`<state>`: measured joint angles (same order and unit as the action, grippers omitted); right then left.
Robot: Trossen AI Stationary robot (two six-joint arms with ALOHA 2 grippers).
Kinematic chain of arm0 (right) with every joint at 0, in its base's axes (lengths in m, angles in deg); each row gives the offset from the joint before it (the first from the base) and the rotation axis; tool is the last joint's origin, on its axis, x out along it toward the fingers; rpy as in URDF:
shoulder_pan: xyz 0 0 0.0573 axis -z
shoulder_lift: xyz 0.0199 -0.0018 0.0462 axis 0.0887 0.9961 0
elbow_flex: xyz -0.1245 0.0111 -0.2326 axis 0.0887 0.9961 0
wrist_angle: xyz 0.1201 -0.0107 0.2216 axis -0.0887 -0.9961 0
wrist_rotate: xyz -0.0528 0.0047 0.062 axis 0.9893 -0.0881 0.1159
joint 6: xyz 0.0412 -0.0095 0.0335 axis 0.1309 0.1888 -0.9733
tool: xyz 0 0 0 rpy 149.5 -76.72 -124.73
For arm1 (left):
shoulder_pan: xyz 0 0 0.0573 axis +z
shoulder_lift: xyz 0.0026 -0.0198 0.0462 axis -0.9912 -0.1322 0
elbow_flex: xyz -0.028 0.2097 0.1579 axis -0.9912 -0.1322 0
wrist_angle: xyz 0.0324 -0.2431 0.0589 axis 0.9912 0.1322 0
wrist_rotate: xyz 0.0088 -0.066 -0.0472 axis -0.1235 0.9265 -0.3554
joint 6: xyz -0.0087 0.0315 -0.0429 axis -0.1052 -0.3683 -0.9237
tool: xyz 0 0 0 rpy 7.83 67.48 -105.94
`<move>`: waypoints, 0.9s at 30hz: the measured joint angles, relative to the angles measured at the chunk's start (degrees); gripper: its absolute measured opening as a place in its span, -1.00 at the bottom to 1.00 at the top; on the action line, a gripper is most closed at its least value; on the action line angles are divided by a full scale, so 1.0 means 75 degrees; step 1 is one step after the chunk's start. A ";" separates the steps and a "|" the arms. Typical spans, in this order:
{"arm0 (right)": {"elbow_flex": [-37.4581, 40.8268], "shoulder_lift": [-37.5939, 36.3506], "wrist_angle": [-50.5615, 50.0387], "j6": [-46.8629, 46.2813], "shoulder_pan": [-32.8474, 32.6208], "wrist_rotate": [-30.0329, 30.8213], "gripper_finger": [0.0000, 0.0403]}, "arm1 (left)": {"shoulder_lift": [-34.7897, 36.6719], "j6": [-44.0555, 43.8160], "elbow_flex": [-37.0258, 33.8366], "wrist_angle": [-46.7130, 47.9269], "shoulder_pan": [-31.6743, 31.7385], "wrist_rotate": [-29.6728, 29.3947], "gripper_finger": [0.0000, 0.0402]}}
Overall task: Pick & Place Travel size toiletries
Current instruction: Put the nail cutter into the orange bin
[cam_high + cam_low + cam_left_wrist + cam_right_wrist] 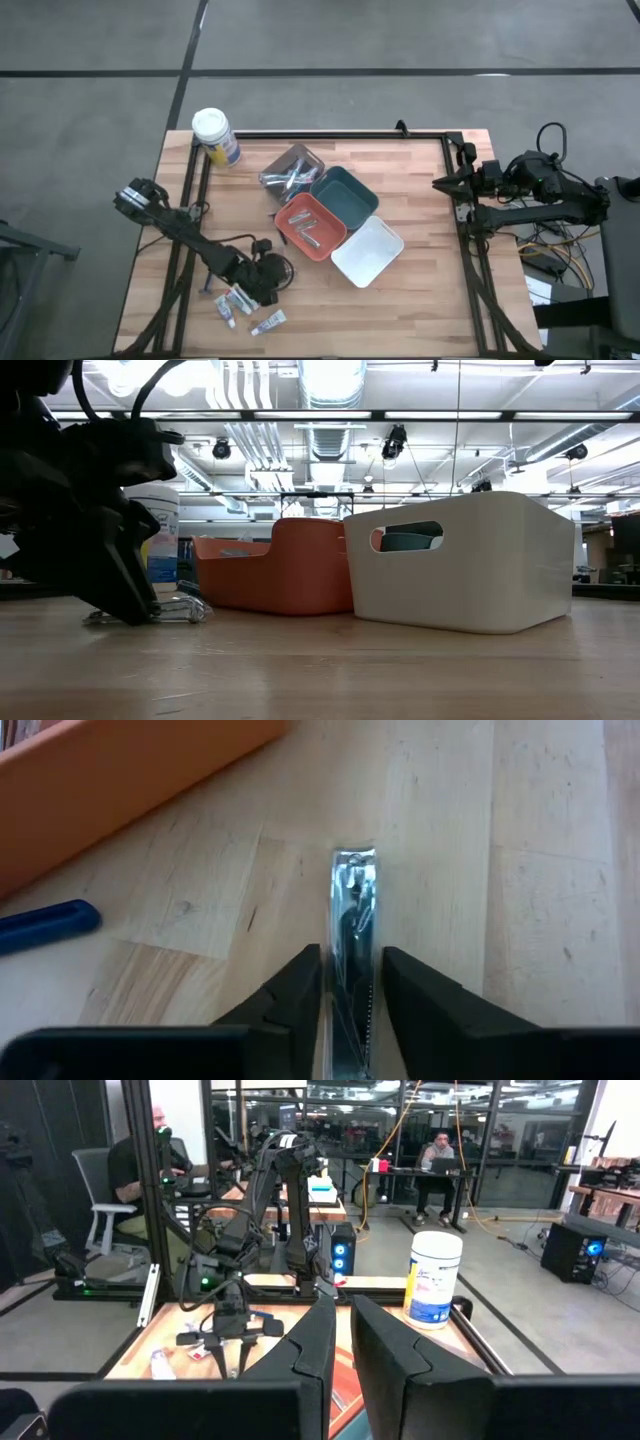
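Observation:
A slim silver nail clipper (352, 910) lies flat on the wood near the table's near-left corner. My left gripper (352, 960) is low over it, open, with one dark finger (300, 990) along each long side and thin strips of wood showing between. In the low view the clipper (178, 610) rests on the table beside that gripper (135, 610). Small white tubes (236, 300) (268, 322) lie just nearer the front edge, and a blue stick (45, 925) lies close by. My right gripper (440, 183) waits shut and level at the table's right edge.
Several square trays stand mid-table: a clear one (292, 172) holding shiny silvery pieces, teal (343, 195), orange (310, 225) and white (367, 250). The orange tray's wall (120, 780) is just beyond the clipper. A white-lidded canister (215, 135) stands at the far left. A black rail (330, 134) frames the table.

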<state>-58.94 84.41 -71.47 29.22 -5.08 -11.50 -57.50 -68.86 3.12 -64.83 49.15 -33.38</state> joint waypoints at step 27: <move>0.0000 -0.0001 0.0000 0.0006 0.0000 -0.0001 -0.83 | 0.0326 0.1064 0.0902 -0.0128 0.0012 0.0005 -0.75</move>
<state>-58.94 84.40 -71.47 29.26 -5.08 -11.50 -55.06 -60.88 9.88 -65.79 49.24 -33.34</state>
